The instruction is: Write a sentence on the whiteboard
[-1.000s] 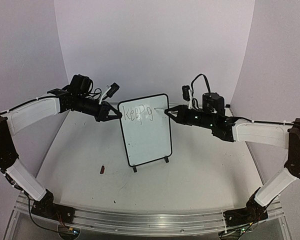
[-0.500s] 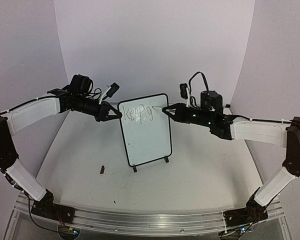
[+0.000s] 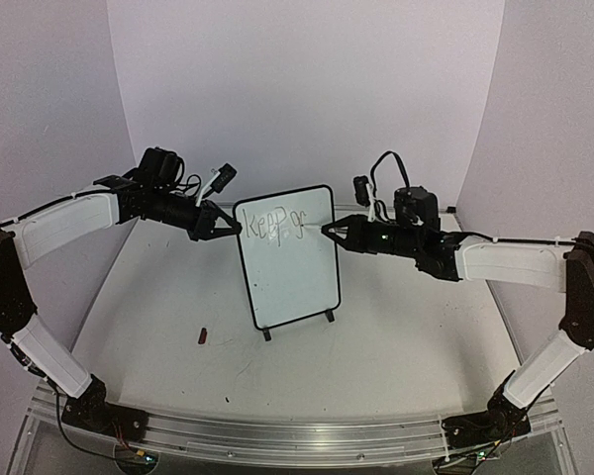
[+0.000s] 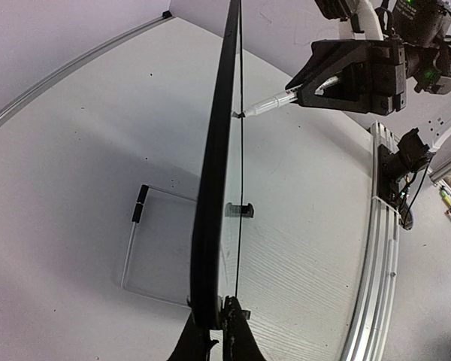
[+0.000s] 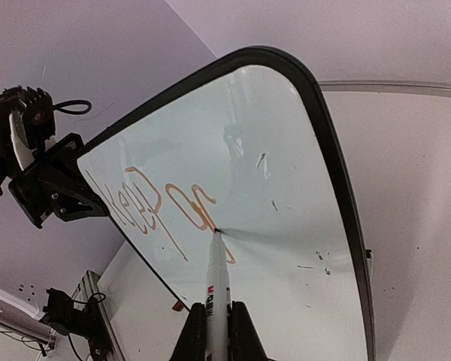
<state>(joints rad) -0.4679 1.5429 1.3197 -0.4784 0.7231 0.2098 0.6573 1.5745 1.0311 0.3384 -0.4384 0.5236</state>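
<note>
The whiteboard (image 3: 292, 282) stands upright on its two black feet at mid-table. My left gripper (image 3: 228, 230) is shut on its upper left edge; in the left wrist view the board (image 4: 218, 150) runs edge-on up from the pinching jaws of that gripper (image 4: 216, 331). My right gripper (image 3: 339, 230) is shut on a white marker (image 5: 218, 282) whose tip touches the board face (image 5: 301, 195). The sentence (image 5: 165, 207) reads "Keep g" and the start of the next letter near the top, and the tip rests just after the last letter.
A small dark cap-like piece (image 3: 204, 335) lies on the table left of the board's feet. An aluminium rail (image 3: 297, 435) runs along the near edge. Purple backdrop walls close in the back and both sides.
My right gripper has shifted the marker slightly left and down on the board, and a new stroke has appeared after the "g". The left arm and board have stayed still.
</note>
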